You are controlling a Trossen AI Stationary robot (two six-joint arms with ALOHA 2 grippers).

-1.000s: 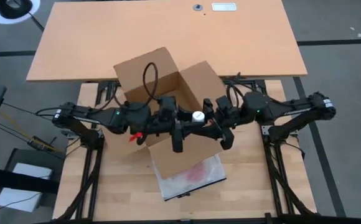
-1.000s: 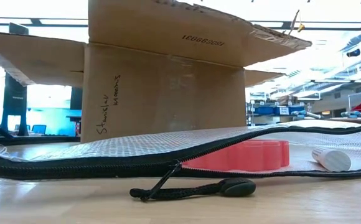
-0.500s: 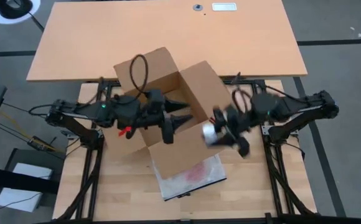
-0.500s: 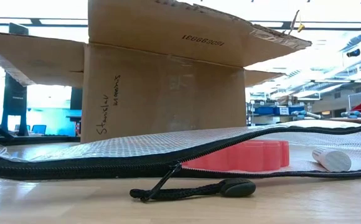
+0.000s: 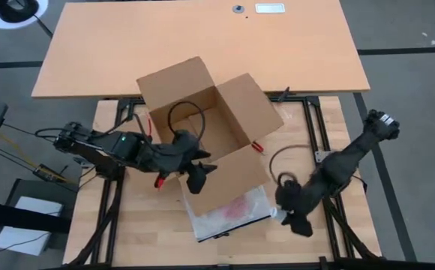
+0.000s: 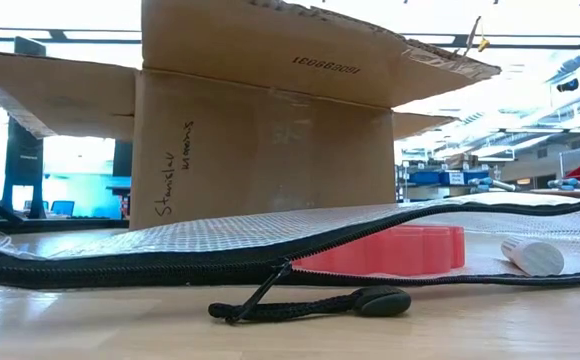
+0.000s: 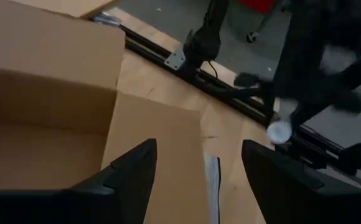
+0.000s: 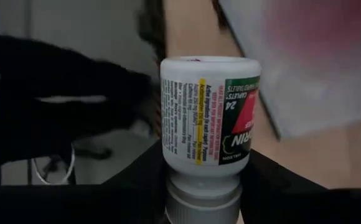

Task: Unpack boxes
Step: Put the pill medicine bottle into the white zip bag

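Note:
The brown cardboard box (image 5: 202, 124) stands open in the middle of the table, its flaps spread; the low view shows its near wall (image 6: 260, 140). My left gripper (image 5: 200, 176) hangs open over the box's near flap (image 7: 149, 155), with nothing between its fingers. My right gripper (image 5: 290, 219) is over the table's near right part, shut on a white pill bottle (image 8: 208, 112) with a green and red label. The left wrist view also shows that bottle (image 7: 279, 130). My right gripper pinches the bottle between its two fingers (image 8: 142, 171) at the grey cap end (image 8: 202, 196). The bottle's body points away from the wrist, along the fingers. In the high view the fingers slant down toward the mesh bag, with the bottle (image 5: 279, 215) at their ends.
A clear mesh zip bag (image 5: 229, 210) with a red item (image 6: 390, 250) and a white tube (image 6: 530, 255) lies just in front of the box. A small red thing (image 5: 259, 148) sits at the box's right flap. A larger tan table (image 5: 202, 45) stands behind.
Both grippers met at the bottle above the box. My right gripper has since swung with it toward the table's right and near edges, sinking and tipping downward. My left gripper has drawn back toward the box's near flap and tipped down, its fingers now spread.

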